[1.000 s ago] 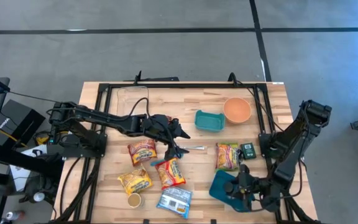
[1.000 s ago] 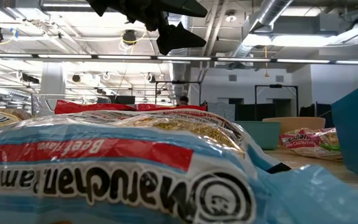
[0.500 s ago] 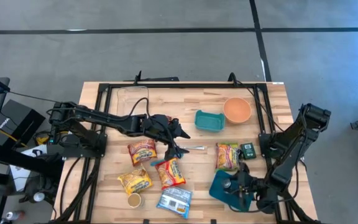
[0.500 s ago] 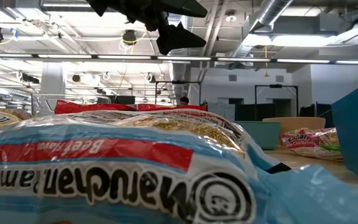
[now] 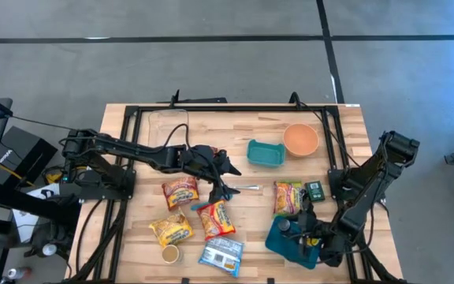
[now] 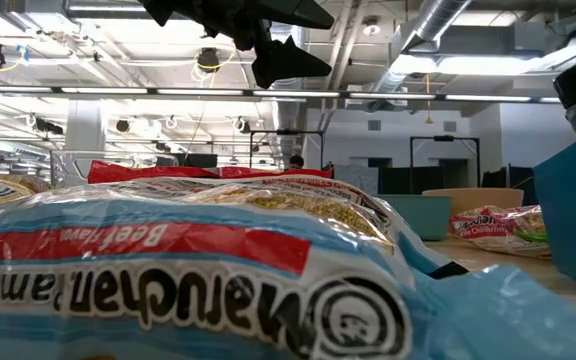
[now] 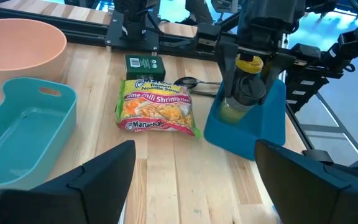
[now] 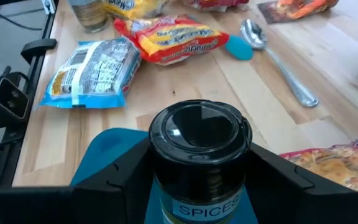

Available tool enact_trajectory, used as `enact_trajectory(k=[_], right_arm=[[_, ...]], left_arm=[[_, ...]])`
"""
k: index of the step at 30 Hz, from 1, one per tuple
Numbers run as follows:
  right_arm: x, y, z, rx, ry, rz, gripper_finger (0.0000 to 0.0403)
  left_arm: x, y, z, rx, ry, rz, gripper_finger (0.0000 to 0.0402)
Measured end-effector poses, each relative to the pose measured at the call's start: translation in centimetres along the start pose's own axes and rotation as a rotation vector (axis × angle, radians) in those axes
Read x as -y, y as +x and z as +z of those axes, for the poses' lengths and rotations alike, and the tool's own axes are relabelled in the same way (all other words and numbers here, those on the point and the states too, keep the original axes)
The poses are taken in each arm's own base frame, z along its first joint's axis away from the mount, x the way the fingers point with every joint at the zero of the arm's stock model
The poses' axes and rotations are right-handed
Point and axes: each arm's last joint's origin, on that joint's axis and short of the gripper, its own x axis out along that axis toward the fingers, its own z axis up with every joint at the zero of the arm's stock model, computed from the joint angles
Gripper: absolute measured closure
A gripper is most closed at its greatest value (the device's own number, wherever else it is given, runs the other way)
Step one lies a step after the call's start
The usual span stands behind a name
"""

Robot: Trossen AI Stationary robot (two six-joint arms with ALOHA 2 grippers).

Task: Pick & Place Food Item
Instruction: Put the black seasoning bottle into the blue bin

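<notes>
A spice jar (image 8: 197, 155) with a black lid and a "SPICES" label sits between the fingers of my right gripper (image 5: 296, 230), which is shut on it. It hangs over a blue tray (image 7: 260, 127) near the table's front right. The left wrist view shows the jar (image 7: 238, 93) nearly upright, its lower end at the tray's wall. My left gripper (image 5: 227, 178) hangs open above the table's middle, over a spoon (image 5: 241, 188) and apart from everything. A shrimp ramen pack (image 7: 157, 109) lies flat beside the tray. My right gripper pinches the jar between its two fingers (image 8: 120, 177), which sit on opposite sides of the body just below the black lid (image 8: 197, 127). The fingers slant down from the table's right side. The jar is a little tilted. I cannot tell whether its lower end (image 7: 229, 113) touches the tray.
Ramen packs (image 5: 181, 192) (image 5: 217, 218) (image 5: 172, 229) and a blue pack (image 5: 222, 254) lie front left, beside a small cup (image 5: 170, 253). A teal container (image 5: 265, 153) and an orange bowl (image 5: 300, 139) stand at the back. A green box (image 5: 315, 190) lies near the shrimp pack.
My right gripper has carried the jar a little toward the table's back, toward the blue tray's back edge, and has tipped down somewhat. The jar's lid now shows at the right edge of the low view.
</notes>
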Motion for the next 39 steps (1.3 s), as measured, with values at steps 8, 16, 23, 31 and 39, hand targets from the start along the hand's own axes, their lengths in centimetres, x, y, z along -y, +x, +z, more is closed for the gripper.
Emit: enact_trajectory(k=[8, 16, 23, 31, 39], right_arm=[[-0.04, -0.01, -0.08, -0.026, 0.000, 0.015, 0.0197], [0.06, 0.06, -0.25, -0.028, 0.015, 0.018, 0.0197], [0.25, 0.07, -0.46, -0.026, 0.040, 0.014, 0.0197], [0.43, 0.44, -0.39, -0.076, 0.047, 0.021, 0.0195], [0.56, 0.64, -0.37, -0.082, 0.045, 0.013, 0.0171]], left_arm=[[0.00, 0.01, -0.01, -0.001, 0.000, 0.000, 0.0079], [0.00, 0.00, 0.00, 0.000, 0.000, 0.000, 0.0079], [0.01, 0.00, -0.01, -0.001, 0.000, -0.001, 0.0079], [0.00, 0.00, -0.01, 0.000, 0.000, 0.001, 0.0079], [-0.04, 0.01, -0.02, 0.000, 0.000, 0.010, 0.0079]])
